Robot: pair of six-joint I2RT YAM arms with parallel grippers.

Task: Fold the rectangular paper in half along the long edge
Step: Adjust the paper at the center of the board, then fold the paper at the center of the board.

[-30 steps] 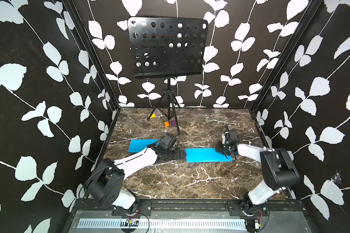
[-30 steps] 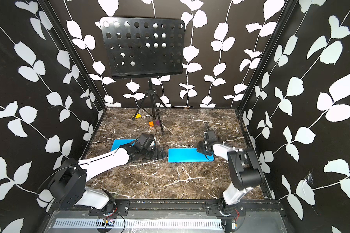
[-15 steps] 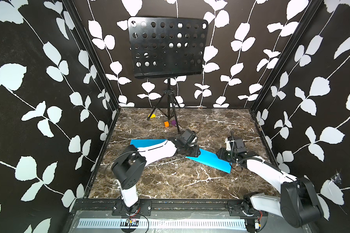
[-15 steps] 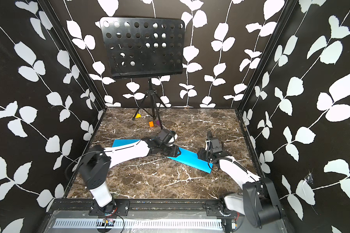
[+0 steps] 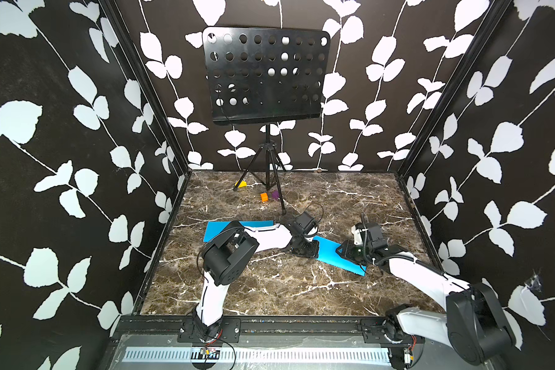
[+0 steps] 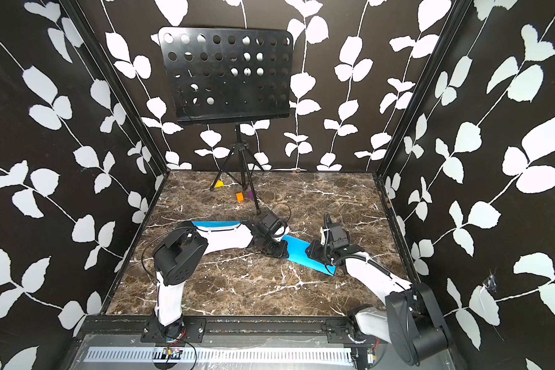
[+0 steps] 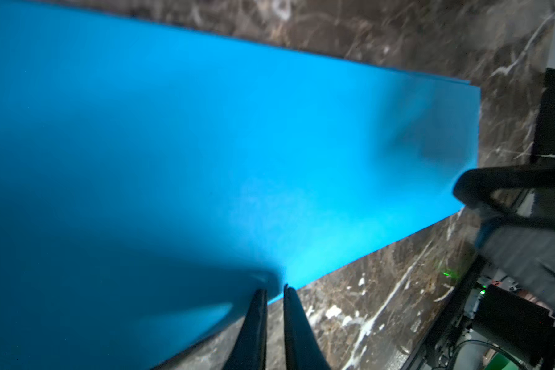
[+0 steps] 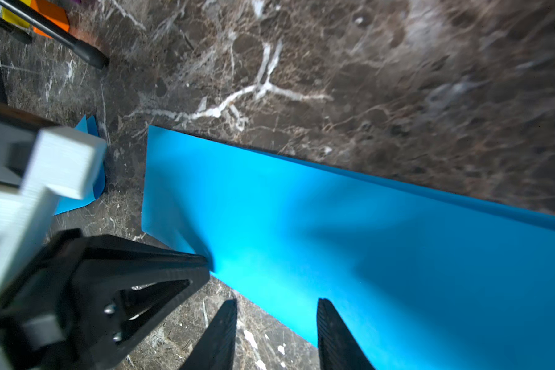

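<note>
Paper (image 5: 329, 250) lies slanted on the marble table (image 5: 269, 288), between both claws — left gripper (image 7: 274, 290) narrowed, apparently nipping its edge; right gripper (image 8: 277, 301) parted — gripping nothing.

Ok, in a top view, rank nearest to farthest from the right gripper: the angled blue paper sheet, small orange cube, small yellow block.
1. The angled blue paper sheet, at the right gripper.
2. The small orange cube, back, by the black stand leg.
3. The small yellow block, farther back left.
</note>
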